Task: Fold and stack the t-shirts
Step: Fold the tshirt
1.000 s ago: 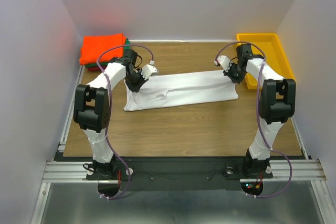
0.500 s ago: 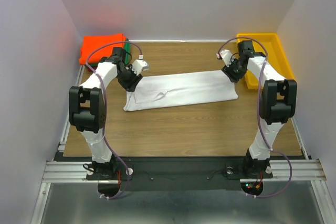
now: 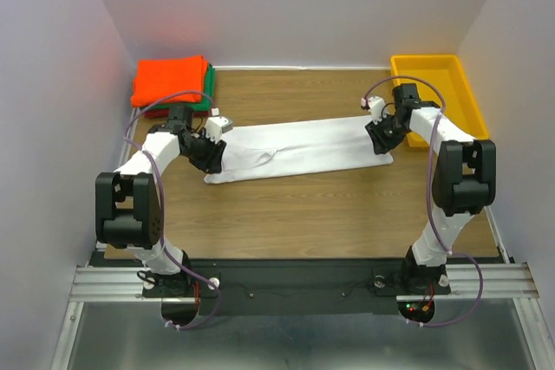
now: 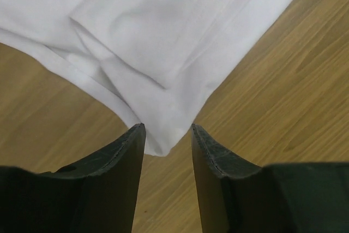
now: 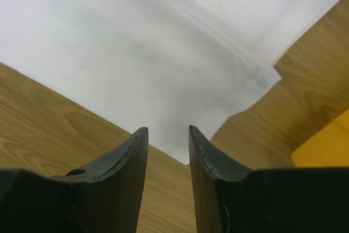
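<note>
Task roughly midway, by my read. Stack of folded shirts sits at upper left of the top view: bright orange folded cloth t-shirt [image 3: 169, 80] on top, a green folded cloth shirt [image 3: 205, 101] showing only as an edge under it. Any further layer below is too thin to tell.

The white cloth short-sleeved t-shirt [image 3: 303, 149] lies mid-frame on the brown wooden table [image 3: 303, 214], already folded into a long narrow band that slopes from lower left up to the right. It is not yet folded short and not on the stack. Left to do, as I judge it: fold the band end over end, then move it onto the orange pile.

Left gripper [image 3: 211, 149] is at the band's left end. In its wrist view the jaws stand apart, with the shirt's layered corner [image 4: 163, 36] lying between the tips, not pinched.

Right gripper [image 3: 380, 138] is at the right end. Its jaws are also apart, low over the shirt's edge [image 5: 136, 42], holding nothing.

Counts:
- 1 white shirt unfinished
- 2 folded shirts I can confirm in the stack
- 1 yellow plastic rectangular tray [image 3: 466, 93] at upper right, nothing seen in it
- 2 arms
</note>
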